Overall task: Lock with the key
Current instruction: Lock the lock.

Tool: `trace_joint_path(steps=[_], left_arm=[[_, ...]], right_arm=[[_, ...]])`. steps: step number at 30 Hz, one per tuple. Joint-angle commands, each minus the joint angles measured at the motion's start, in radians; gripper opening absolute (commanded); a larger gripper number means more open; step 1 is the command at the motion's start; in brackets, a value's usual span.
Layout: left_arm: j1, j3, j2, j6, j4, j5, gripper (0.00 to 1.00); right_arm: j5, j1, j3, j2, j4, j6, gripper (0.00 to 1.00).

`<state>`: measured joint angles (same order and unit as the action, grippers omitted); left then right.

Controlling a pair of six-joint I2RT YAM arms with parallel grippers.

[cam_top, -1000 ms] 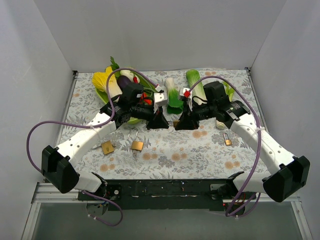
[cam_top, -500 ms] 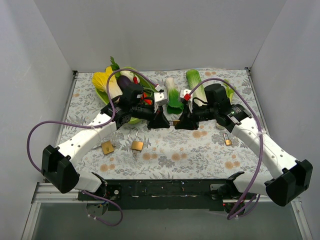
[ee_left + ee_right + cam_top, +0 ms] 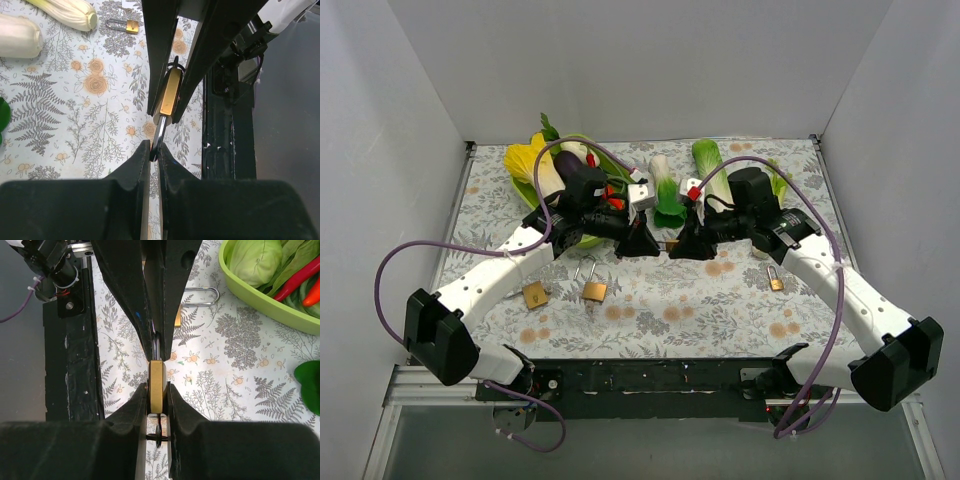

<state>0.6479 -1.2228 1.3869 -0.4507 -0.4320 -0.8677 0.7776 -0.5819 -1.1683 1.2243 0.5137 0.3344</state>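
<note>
A brass padlock [image 3: 670, 244] hangs above the table's middle between both grippers. My left gripper [image 3: 155, 150] is shut on its silver shackle [image 3: 159, 131]. My right gripper [image 3: 157, 390] is shut on the padlock's brass body [image 3: 157, 382], whose flat sides lie against the pads. Behind the body, between my right fingers, a thin dark key with its ring [image 3: 159, 434] sticks out of the padlock's end. In the top view the left gripper [image 3: 642, 243] and the right gripper [image 3: 686, 245] point at each other, tips nearly touching.
Three other padlocks lie on the flowered cloth: one [image 3: 534, 294], a second [image 3: 592, 288] and a third [image 3: 775, 280]. A green tray [image 3: 586, 240] of vegetables stands at the back left. Bok choy [image 3: 668, 198] and leeks [image 3: 713, 170] lie behind the grippers.
The right arm has shifted slightly toward the front edge, its gripper still at the padlock. The left arm has barely moved.
</note>
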Motion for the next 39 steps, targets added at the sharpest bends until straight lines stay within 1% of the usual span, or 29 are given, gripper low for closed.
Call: trace_joint_path(steps=[1, 6, 13, 22, 25, 29, 30, 31, 32, 34, 35, 36, 39], left_arm=[[0.065, -0.034, 0.004, -0.042, 0.309, -0.119, 0.0], [0.082, -0.011, -0.005, -0.052, 0.343, -0.11, 0.0], [0.094, -0.02, 0.003, -0.046, 0.355, -0.114, 0.0], [0.111, 0.003, -0.011, -0.028, 0.366, -0.119, 0.0], [0.107, 0.009, -0.028, -0.02, 0.348, -0.105, 0.0], [0.069, 0.023, -0.046, 0.024, 0.268, -0.116, 0.0], [0.061, 0.022, -0.052, 0.039, 0.253, -0.117, 0.0], [0.055, 0.025, -0.055, 0.05, 0.224, -0.116, 0.0], [0.044, 0.025, -0.061, 0.062, 0.21, -0.116, 0.0], [0.039, 0.031, -0.071, 0.118, 0.159, -0.11, 0.0], [0.035, 0.032, -0.077, 0.135, 0.144, -0.108, 0.0], [0.033, 0.037, -0.077, 0.153, 0.13, -0.106, 0.0], [0.025, 0.054, -0.078, 0.171, 0.095, -0.105, 0.0]], right_arm=[[0.153, -0.088, 0.019, 0.043, -0.201, -0.057, 0.01], [0.161, -0.101, 0.038, 0.041, -0.242, -0.08, 0.01], [0.16, -0.133, 0.048, 0.055, -0.27, -0.097, 0.01], [0.161, -0.134, 0.033, 0.07, -0.274, -0.103, 0.01], [0.147, -0.131, 0.021, 0.06, -0.225, -0.069, 0.01], [0.143, -0.102, 0.007, 0.037, -0.159, -0.057, 0.01], [0.125, -0.098, -0.004, 0.038, -0.109, -0.054, 0.01], [0.124, -0.082, -0.026, 0.041, -0.084, -0.038, 0.12], [0.123, -0.073, -0.036, 0.044, -0.058, -0.034, 0.39], [0.12, -0.033, -0.04, 0.037, -0.021, -0.034, 0.5], [0.121, -0.02, -0.045, 0.027, -0.008, -0.031, 0.58], [0.123, -0.007, -0.051, 0.023, 0.008, -0.023, 0.62], [0.117, 0.034, -0.093, 0.018, 0.103, 0.031, 0.66]])
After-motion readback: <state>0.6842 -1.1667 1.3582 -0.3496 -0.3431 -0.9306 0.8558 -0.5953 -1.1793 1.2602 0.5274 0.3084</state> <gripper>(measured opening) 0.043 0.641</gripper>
